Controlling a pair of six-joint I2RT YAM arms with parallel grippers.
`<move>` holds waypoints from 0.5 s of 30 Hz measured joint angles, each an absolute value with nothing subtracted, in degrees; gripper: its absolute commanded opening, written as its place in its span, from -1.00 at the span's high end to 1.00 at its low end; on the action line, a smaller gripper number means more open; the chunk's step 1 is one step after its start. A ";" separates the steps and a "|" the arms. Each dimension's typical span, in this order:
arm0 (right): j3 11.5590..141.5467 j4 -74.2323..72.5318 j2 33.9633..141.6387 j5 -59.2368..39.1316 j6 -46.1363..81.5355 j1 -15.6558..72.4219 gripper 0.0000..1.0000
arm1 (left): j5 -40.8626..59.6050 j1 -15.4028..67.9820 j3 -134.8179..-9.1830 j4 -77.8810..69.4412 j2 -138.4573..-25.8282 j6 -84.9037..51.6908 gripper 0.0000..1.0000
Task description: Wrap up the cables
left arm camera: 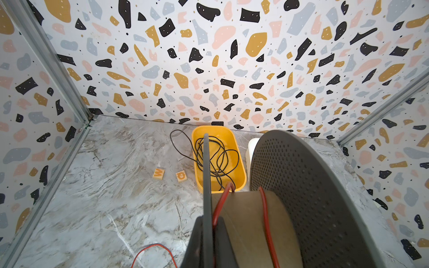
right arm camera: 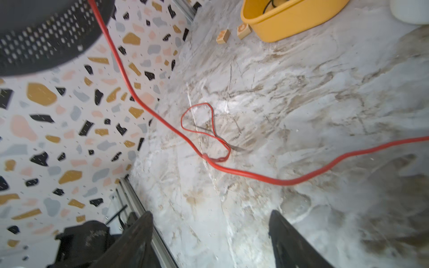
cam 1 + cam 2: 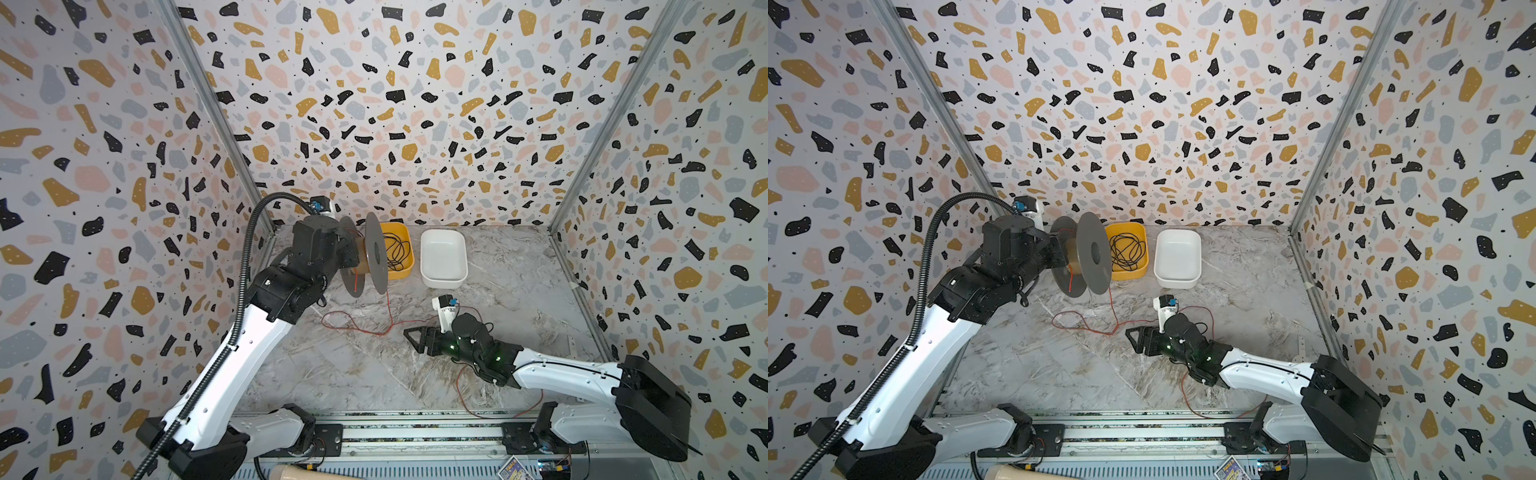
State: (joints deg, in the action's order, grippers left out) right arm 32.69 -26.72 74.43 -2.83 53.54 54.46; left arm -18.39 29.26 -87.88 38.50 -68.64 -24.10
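Marble desk (image 3: pixel 374 374) is carrying a loose red wire (image 2: pixel 285 182), with a reel (image 3: pixel 376 253) being held up above it.

Nearest, the red wire is curving along the front edge of the desk and passing under the right arm. The right claw (image 2: pixel 210 213) is reaching over the middle of the desk, its two fingers spread wide over bare marble. Just past it, the wire is lying in loose loops, then climbing up to the gray reel. The left claw (image 1: pixel 207 228) is pinching one flat side of the reel, fingers pressed tight on it. Some red wire is sitting on the brown core. Farther back, two wooden letter blocks (image 1: pixel 158 173) are lying beside a yellow tub (image 3: pixel 1128 274) with a black wire (image 3: pixel 1127 251) bunched inside. A white tub (image 3: pixel 442 282) is sitting next to it.
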 measured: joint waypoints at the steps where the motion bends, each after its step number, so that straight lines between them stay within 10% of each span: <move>1: 32.38 -28.49 74.94 -3.29 54.72 53.87 -0.59 | -18.26 29.26 -87.74 38.44 -68.49 -24.05 1.00; 15: 33.04 -43.86 87.46 -5.48 69.19 50.87 -0.52 | -16.71 29.26 -86.26 38.11 -68.10 -23.97 1.00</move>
State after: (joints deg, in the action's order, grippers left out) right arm 33.04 -43.86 87.46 -5.48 69.19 50.87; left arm -16.71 29.26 -86.26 38.11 -68.10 -23.97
